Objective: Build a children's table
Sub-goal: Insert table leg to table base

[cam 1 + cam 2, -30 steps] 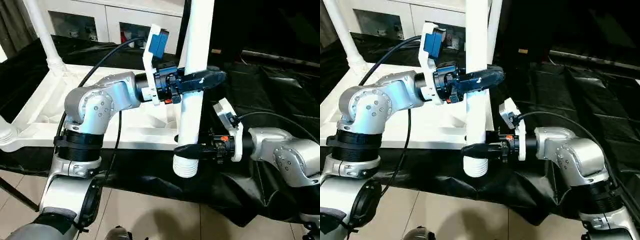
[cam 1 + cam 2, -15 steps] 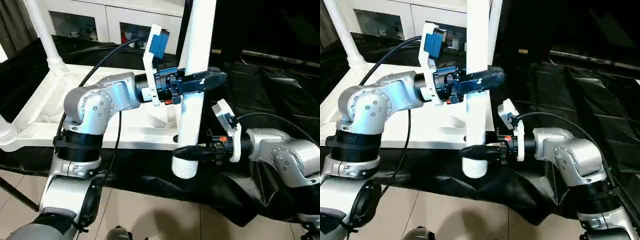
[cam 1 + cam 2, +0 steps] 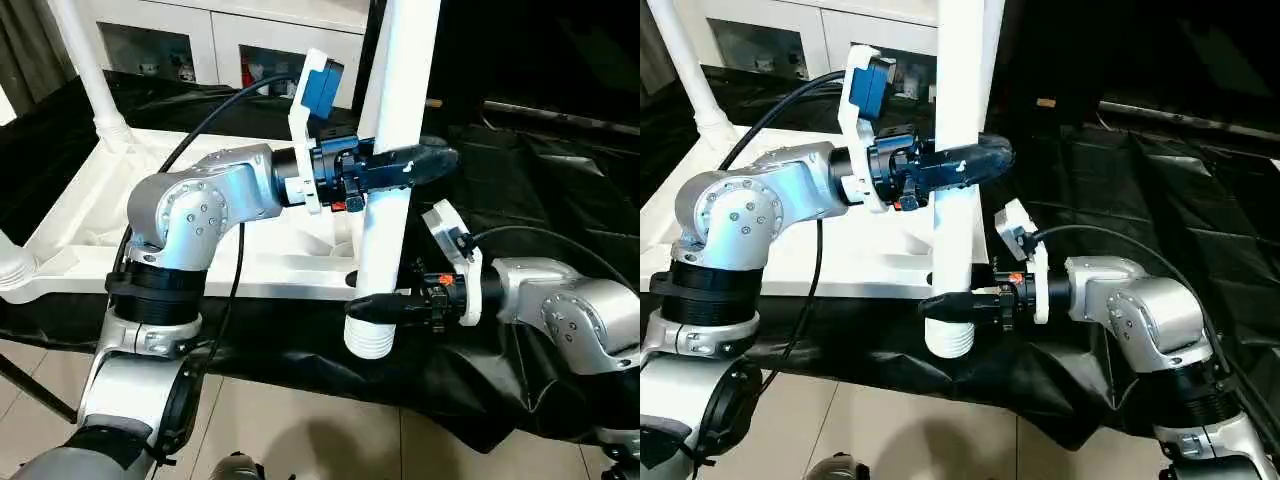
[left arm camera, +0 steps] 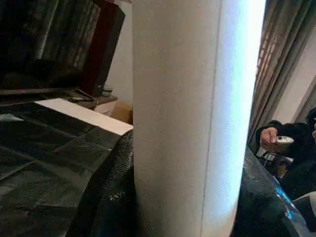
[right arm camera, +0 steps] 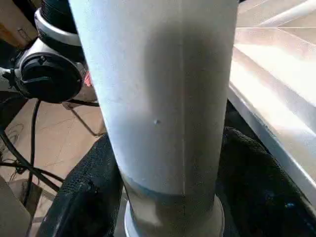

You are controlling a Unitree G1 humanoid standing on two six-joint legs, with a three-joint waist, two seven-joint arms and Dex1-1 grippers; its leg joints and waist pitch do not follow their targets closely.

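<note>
Leg (image 3: 388, 180) stands near upright in your head views, at the near edge of the upturned tabletop (image 3: 90, 215). Your left gripper (image 3: 405, 168) clamps it mid-length; your right gripper (image 3: 380, 306) flanks it just above the ribbed end. Left wrist view: jaws tight on the leg. Right wrist view: jaws straddle the leg; contact, you cannot tell.

Leg upright between my 2 grippers, tabletop behind

My left gripper (image 3: 400, 168) sits higher on the leg (image 3: 390, 190), my right gripper (image 3: 375, 303) lower, just above its threaded end. The tabletop (image 3: 90, 215) lies upside down on the sheet (image 3: 560, 210) behind and to the left, 3 legs (image 3: 85, 65) standing at its corners, the cabinet (image 3: 220, 40) beyond.
</note>
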